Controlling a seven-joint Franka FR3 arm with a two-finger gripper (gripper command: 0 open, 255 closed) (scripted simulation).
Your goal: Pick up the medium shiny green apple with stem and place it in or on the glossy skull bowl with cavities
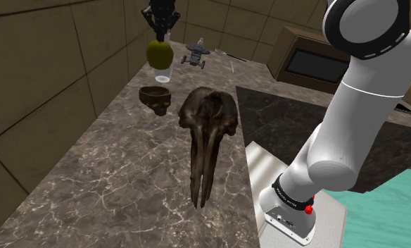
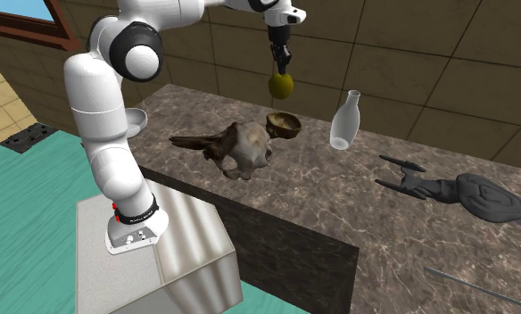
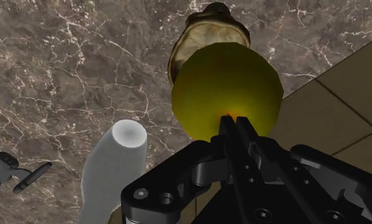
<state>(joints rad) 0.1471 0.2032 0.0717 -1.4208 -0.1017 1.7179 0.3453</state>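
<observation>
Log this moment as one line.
gripper: shut on apple | apple: airborne above bowl | bowl: on counter | placement: pending

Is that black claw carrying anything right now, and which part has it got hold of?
Yes: the gripper holds the yellow-green apple, pinching it at its very top.

This looks like a home kitchen. A long counter of dark brown marble veined in white (image 1: 112, 183) runs along a wall of large brown square tiles (image 1: 42, 63). At the shoulder view's upper right, a brown wooden cabinet (image 1: 295, 36) holds a dark-fronted built-in oven or microwave (image 1: 317, 65). A teal floor (image 1: 397, 211) shows at lower right. A wood-framed window (image 2: 31, 9) sits at the second exterior view's upper left.
</observation>
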